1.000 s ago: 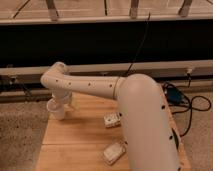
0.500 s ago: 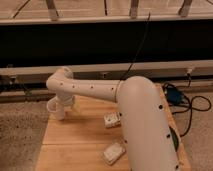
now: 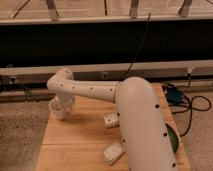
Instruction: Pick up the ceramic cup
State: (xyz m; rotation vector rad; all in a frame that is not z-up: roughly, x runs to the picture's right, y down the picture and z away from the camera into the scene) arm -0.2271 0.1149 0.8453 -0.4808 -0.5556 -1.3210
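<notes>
The white arm reaches out to ten o'clock, tool (image 3: 62,103) down right over the small white tapered ceramic cup (image 3: 59,111) at the wooden table's (image 3: 80,140) far-left corner; its grip I cannot tell. Green plate (image 3: 172,138) at four o'clock.

A light wooden table (image 3: 80,137) is sitting on a speckled grey floor (image 3: 20,135), plank seams running across the top. Behind it a pale rail (image 3: 165,67) is running the whole width, with a big dark band (image 3: 100,42) above it taking up most of the back. Up top, a lighter strip with slanted posts (image 3: 134,7) is catching the light. Black cables (image 3: 197,107) are looping on the floor at right. The hand (image 3: 62,102) is hanging over the table's far left corner.
</notes>
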